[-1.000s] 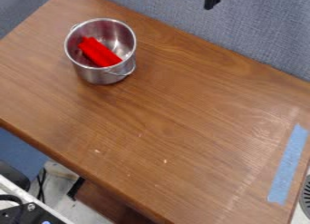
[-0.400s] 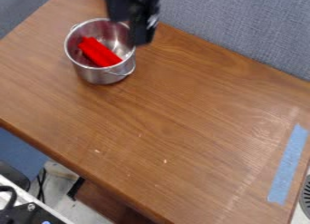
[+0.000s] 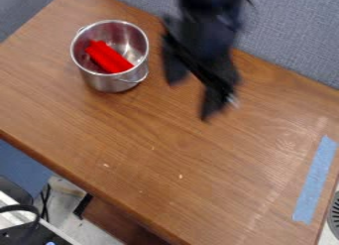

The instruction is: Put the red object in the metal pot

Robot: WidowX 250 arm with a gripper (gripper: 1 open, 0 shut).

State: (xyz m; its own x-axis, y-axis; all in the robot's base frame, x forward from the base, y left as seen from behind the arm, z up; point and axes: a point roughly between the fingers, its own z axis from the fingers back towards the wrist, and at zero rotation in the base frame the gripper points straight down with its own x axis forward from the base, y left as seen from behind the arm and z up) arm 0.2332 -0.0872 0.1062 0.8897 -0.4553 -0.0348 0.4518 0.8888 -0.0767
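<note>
The red object (image 3: 106, 58) lies inside the metal pot (image 3: 95, 81), which stands upright at the table's back left with its small handle toward the front. My gripper (image 3: 195, 87), dark and motion-blurred, hangs over the table to the right of the pot and apart from it. Its two fingers point down and stand open, with nothing between them.
The pot rests on a brown wooden table (image 3: 172, 160). A strip of blue tape (image 3: 315, 178) is stuck near its right edge. A grey wall runs behind the table, and the floor shows past the front left edge.
The gripper came in from the top edge, passed close by the pot, and has swung right and toward the camera over the table. Pot and red object have not moved.
</note>
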